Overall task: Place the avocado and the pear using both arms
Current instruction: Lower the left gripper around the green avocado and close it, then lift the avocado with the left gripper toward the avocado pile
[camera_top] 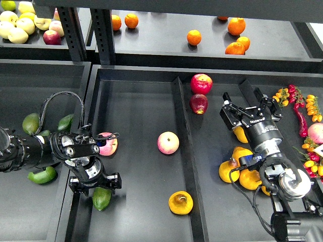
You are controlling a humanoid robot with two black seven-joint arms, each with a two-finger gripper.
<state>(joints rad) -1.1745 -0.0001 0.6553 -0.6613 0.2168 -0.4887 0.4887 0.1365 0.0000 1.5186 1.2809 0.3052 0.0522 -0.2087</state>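
A green avocado [101,198] lies at the front left of the middle tray [136,106]. My left gripper [95,182] hangs just behind it, jaws spread wide and empty. The golden pear [180,202] with a dark dimple lies at the front right of the same tray, apart from both grippers. My right gripper [246,108] is open over the right tray [212,151], just behind a yellow fruit [240,134], and holds nothing.
Two pink apples [107,143] [168,142] lie in the middle tray. Red apples [201,83] and several yellow fruits [237,169] lie in the right tray. More avocados [31,123] [42,175] lie in the left tray. Oranges [194,37] sit on the back shelf.
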